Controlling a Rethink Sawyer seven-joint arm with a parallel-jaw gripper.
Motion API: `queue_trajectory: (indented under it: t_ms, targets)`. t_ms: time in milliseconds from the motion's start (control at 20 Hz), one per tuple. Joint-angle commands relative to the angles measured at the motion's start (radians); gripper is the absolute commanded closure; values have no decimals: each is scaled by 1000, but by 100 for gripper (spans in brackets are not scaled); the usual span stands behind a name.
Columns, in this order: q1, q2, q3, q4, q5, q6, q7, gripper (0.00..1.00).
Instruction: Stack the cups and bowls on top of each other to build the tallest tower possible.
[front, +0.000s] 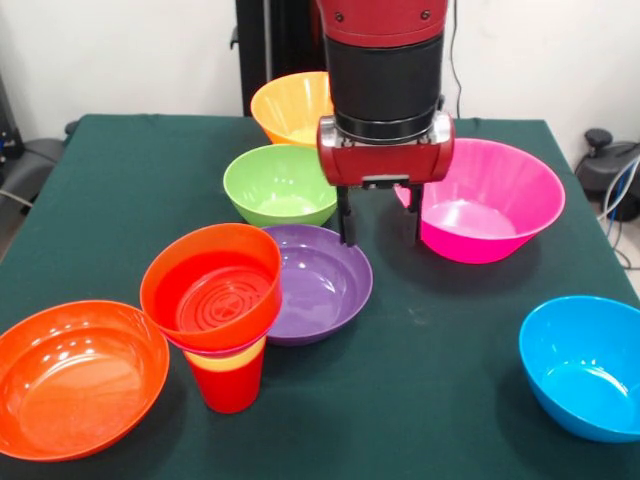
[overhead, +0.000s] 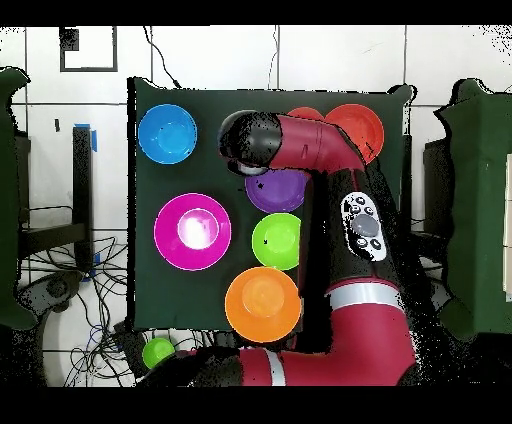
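Observation:
The tower (front: 222, 320) stands at the front left: a red cup (front: 229, 388) at the base, a yellow cup nested in it showing as a band, a crimson-pink rim, and an orange-red cup (front: 212, 288) on top. Just right of it sits the purple bowl (front: 322, 285). My gripper (front: 381, 238) hangs open and empty over the table by the purple bowl's front right edge. In the overhead view the arm's wrist (overhead: 247, 140) hides the gripper and part of the purple bowl (overhead: 277, 192).
A wide orange-red bowl (front: 75, 378) lies at the front left corner and a blue bowl (front: 585, 365) at the front right. A light orange bowl (front: 290, 105) stands behind the green one. Dark green cloth (front: 440, 330) covers the table.

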Motion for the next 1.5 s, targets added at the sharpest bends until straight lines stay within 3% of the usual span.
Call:
queue_trajectory:
  t_ms: [50, 400, 850, 1150, 1500]
  targets:
    - [65, -11, -16, 72, -39, -3, 123, 0]
    - [75, -104, 3, 217, 52, -76, 188, 0]
    - [46, -179, 78, 333, 138, -202, 137, 0]
    - [6, -161, 140, 394, 154, -356, 114, 0]
    - [20, -110, 124, 385, 129, -447, 139, 0]
